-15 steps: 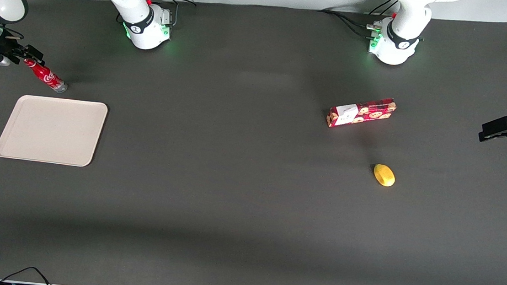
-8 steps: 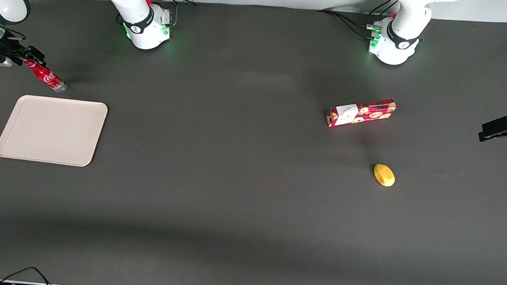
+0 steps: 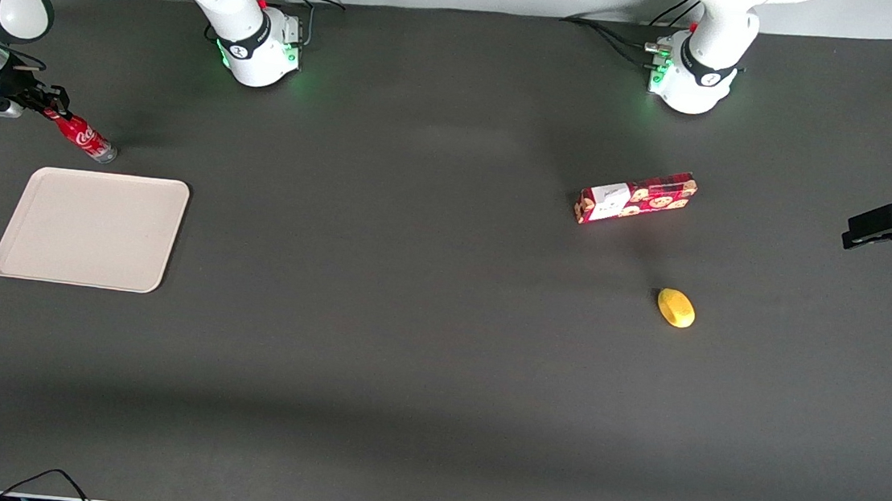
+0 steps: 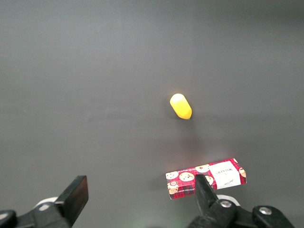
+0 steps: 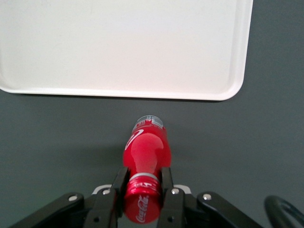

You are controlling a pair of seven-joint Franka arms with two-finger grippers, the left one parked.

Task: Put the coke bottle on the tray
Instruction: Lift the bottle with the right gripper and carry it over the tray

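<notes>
gripper (image 3: 53,110): fingers clamped on the coke bottle's neck, still near the table's working-arm edge
coke bottle (image 3: 83,138): tilted, off the tray
tray (image 3: 93,228): unmoved, near that edge

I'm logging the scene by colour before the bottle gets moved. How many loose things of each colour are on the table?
Red: 2, the coke bottle, with the pincer shut on its neck, and the cookie box
Beige: 1, the tray
Yellow: 1, a small rounded thing
Total: 4
</notes>
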